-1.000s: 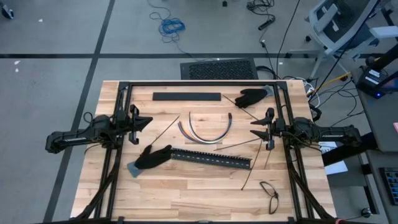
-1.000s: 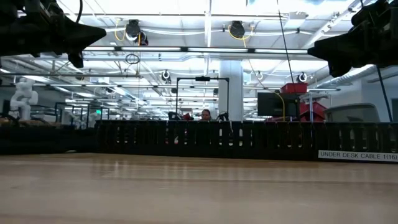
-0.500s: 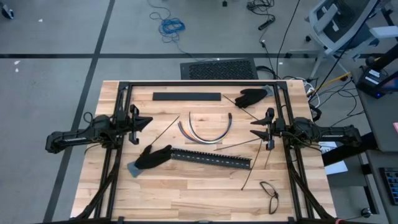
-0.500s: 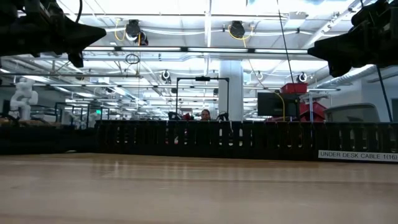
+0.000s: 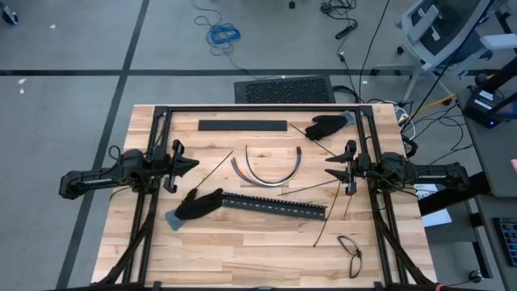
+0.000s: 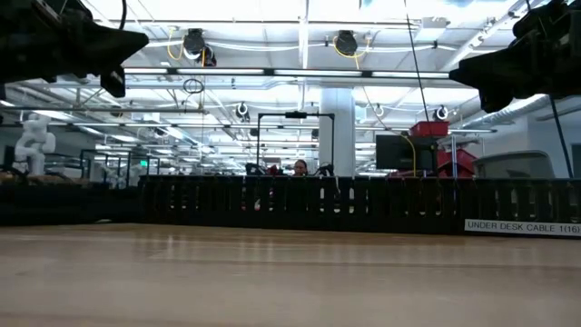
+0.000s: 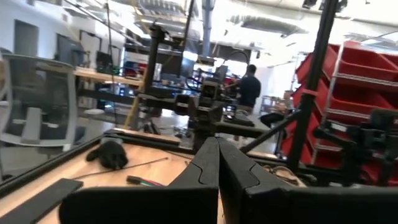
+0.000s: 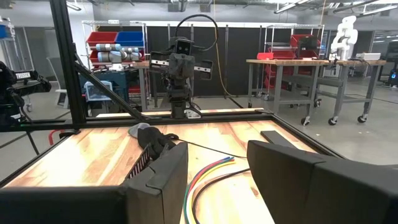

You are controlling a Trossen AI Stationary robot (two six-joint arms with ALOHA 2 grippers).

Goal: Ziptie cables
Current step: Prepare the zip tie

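The cables [image 5: 266, 170], a bundle of thin coloured wires curving in one arc, lie flat on the wooden table [image 5: 242, 250] between my two arms. They also show in the right wrist view, cables [image 8: 208, 171]. My left gripper [image 5: 194, 162] hovers shut above the table to the left of them, its fingers [image 7: 208, 163] closed together and holding nothing. To their right my right gripper [image 5: 329, 167] hovers open, its fingers [image 8: 163, 174] apart with nothing between them. Both grippers point level at each other across the cables.
A long black slotted bar [image 5: 275, 206] lies near the cables on the near side, a black glove [image 5: 198, 204] at its left end. Another glove [image 5: 325, 126] and a flat black strip [image 5: 242, 125] lie at the far side. Thin black strips [image 5: 315, 187] and glasses [image 5: 349, 249] lie right.
My left gripper has turned a little about its wrist, its tip swinging slightly, while staying in place and shut. The cables have not moved.
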